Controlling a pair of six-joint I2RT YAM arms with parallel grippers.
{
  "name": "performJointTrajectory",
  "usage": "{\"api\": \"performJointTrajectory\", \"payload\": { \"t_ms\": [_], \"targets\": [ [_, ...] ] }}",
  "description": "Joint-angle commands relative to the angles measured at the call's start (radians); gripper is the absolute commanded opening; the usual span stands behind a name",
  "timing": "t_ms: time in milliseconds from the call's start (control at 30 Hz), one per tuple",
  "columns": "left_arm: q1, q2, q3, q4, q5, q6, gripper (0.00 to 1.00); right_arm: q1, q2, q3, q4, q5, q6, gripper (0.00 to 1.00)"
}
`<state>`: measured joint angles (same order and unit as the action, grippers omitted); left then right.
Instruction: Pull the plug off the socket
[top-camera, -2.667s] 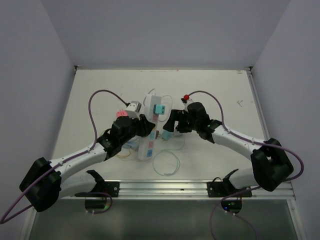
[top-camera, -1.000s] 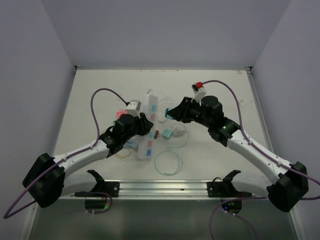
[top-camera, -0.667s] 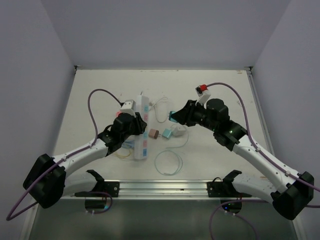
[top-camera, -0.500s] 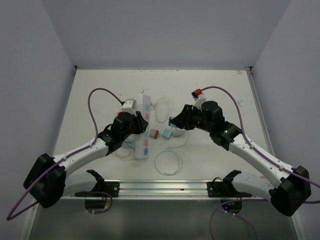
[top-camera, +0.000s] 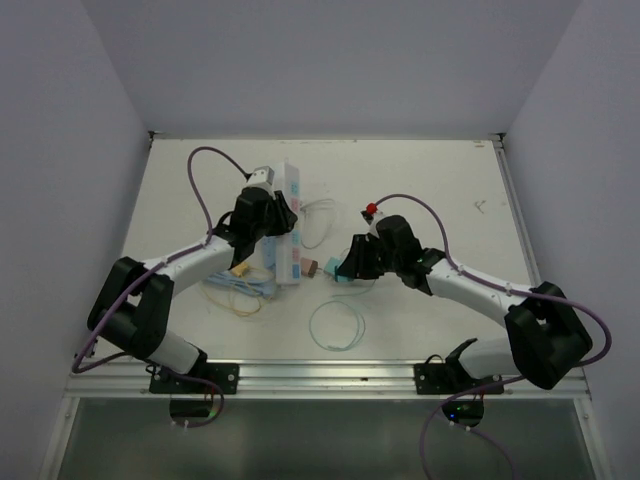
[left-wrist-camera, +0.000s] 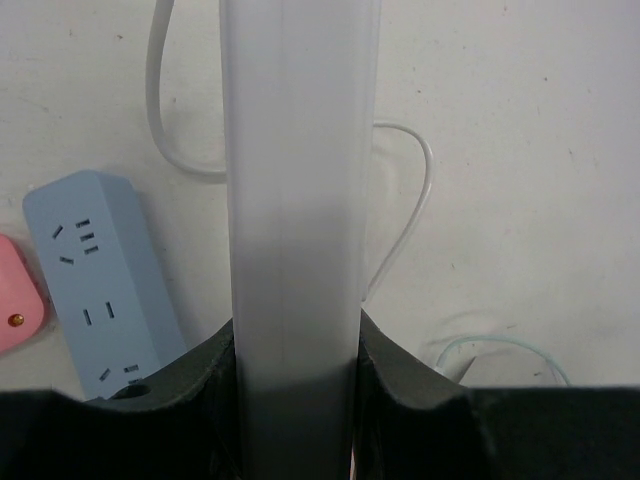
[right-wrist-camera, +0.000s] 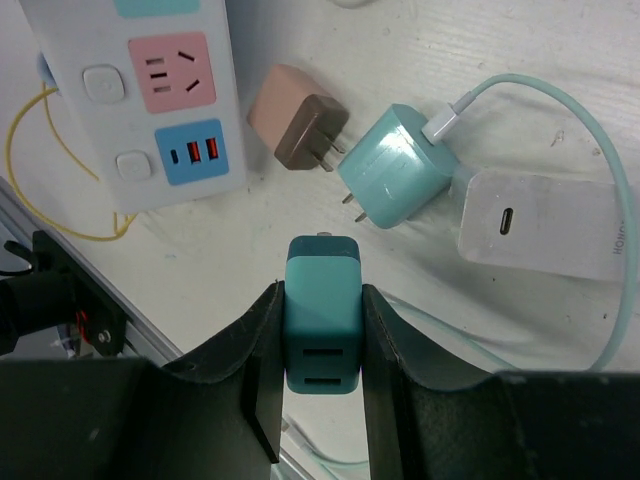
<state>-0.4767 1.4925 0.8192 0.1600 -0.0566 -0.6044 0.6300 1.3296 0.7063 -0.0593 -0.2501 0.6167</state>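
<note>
My right gripper (right-wrist-camera: 322, 330) is shut on a teal plug (right-wrist-camera: 322, 315), its two USB slots facing the camera, held low over the table right of the white socket strip (right-wrist-camera: 160, 95). In the top view the right gripper (top-camera: 345, 268) sits beside the strip (top-camera: 290, 225), with the plug (top-camera: 340, 272) free of it. My left gripper (left-wrist-camera: 297, 345) is shut on the strip's long white body (left-wrist-camera: 298, 200), which runs up the left wrist view. In the top view the left gripper (top-camera: 268, 207) grips the strip near its middle.
A brown plug (right-wrist-camera: 298, 122), a light teal charger (right-wrist-camera: 400, 180) with a teal cable and a white charger (right-wrist-camera: 540, 222) lie loose near the strip. A blue socket block (left-wrist-camera: 100, 270) and a pink one (left-wrist-camera: 15, 310) lie left of it. A cable loop (top-camera: 335, 325) lies nearer.
The right gripper pulled the teal plug off the strip, lifted it right, then lowered it near the loose chargers. The left gripper moved the strip from tilted to lying along the table farther back.
</note>
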Motion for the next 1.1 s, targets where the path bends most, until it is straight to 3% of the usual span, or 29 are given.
{"api": "performJointTrajectory", "payload": {
  "t_ms": [0, 367, 467, 600, 767, 1067],
  "targets": [
    [0.019, 0.044, 0.092, 0.084, 0.014, 0.035, 0.0, 0.002, 0.034, -0.011, 0.104, -0.044, -0.008, 0.06],
    [0.073, 0.186, 0.141, 0.056, 0.011, 0.054, 0.0, 0.004, 0.099, -0.03, 0.133, -0.052, -0.015, 0.2],
    [0.082, 0.221, 0.152, 0.072, 0.047, 0.054, 0.01, 0.004, 0.097, -0.031, 0.131, -0.051, -0.017, 0.29],
    [0.085, 0.267, 0.163, 0.078, 0.087, 0.042, 0.15, 0.004, 0.085, -0.03, 0.124, -0.048, -0.018, 0.44],
    [0.096, 0.285, 0.144, 0.098, 0.1, 0.023, 0.29, 0.004, 0.048, -0.019, 0.081, -0.026, -0.034, 0.55],
    [0.102, 0.19, 0.138, 0.05, 0.061, 0.025, 0.73, 0.005, -0.098, 0.024, -0.063, 0.073, -0.087, 0.68]
  ]
}}
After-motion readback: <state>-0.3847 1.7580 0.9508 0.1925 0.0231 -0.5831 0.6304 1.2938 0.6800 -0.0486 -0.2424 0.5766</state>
